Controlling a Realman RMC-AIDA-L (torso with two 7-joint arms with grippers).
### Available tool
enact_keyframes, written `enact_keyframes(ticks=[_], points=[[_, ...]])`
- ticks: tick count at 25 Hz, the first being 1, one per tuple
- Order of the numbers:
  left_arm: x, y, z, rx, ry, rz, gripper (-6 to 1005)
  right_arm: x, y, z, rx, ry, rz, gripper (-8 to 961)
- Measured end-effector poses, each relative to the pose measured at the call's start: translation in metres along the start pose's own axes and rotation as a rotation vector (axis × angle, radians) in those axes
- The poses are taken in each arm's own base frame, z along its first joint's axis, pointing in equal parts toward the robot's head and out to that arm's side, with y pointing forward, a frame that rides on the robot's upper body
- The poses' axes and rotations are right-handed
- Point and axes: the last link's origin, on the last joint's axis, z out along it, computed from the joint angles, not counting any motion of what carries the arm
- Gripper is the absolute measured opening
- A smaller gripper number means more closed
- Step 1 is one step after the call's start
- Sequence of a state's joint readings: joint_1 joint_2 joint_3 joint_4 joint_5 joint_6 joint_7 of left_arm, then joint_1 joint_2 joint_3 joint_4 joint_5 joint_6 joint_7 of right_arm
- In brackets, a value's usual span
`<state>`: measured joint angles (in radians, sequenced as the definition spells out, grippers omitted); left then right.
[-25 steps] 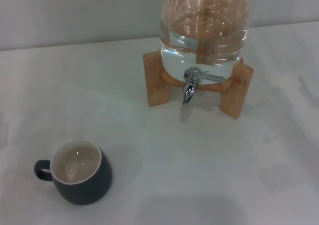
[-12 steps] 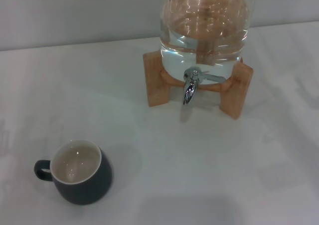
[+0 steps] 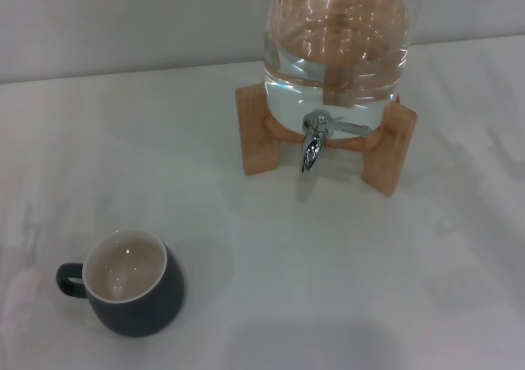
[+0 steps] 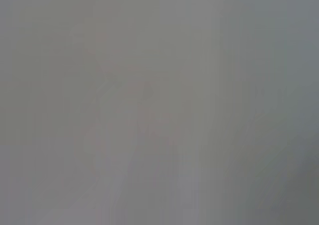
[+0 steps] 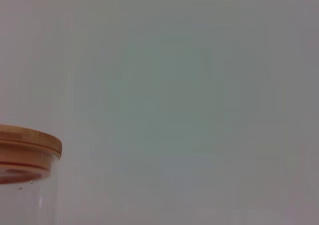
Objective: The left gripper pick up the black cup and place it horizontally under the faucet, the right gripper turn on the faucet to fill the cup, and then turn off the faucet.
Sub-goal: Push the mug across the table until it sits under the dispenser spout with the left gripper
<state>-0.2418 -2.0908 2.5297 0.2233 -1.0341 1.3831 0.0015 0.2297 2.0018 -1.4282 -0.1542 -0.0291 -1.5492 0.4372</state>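
- Head view: nothing of the task is looking done yet. The black cup (image 3: 131, 282) is standing upright on the white table (image 3: 344, 263), well apart from the faucet (image 3: 314, 140) and not under it. So the pick-up, the placing, the filling and the shutting off are all waiting. Neither the left gripper nor the right gripper is showing here, so I cannot place the cup relative to either one, and I cannot tell whether their fingers are released or clenched.
- The cup is squat and rounded, matte dark outside, glossy cream inside, with a small loop handle pointing away from the faucet. It is looking empty.
- The faucet is shiny chrome, with a short spout pointing down and a thin lever sticking out sideways. No water is running from it. It is sitting low on a clear water jar (image 3: 336, 50), which is resting on a pale wooden stand (image 3: 256, 132) with two block-like legs.
- Left wrist view: only a flat grey blur is showing; perhaps it is facing the table or a wall, but I cannot say which. No fingers are appearing.
- Right wrist view: the jar's wooden lid (image 5: 27, 144), with a reddish seal beneath, is peeking in at one edge against a plain wall. No fingers are showing.
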Motion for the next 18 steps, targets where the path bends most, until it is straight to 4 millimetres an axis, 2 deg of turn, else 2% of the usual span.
enact_keyframes(ticks=[18], points=[[-0.007, 0.002, -0.014, 0.007, -0.041, -0.021, 602, 0.003, 0.001, -0.004, -0.008, 0.019, 0.001, 870]])
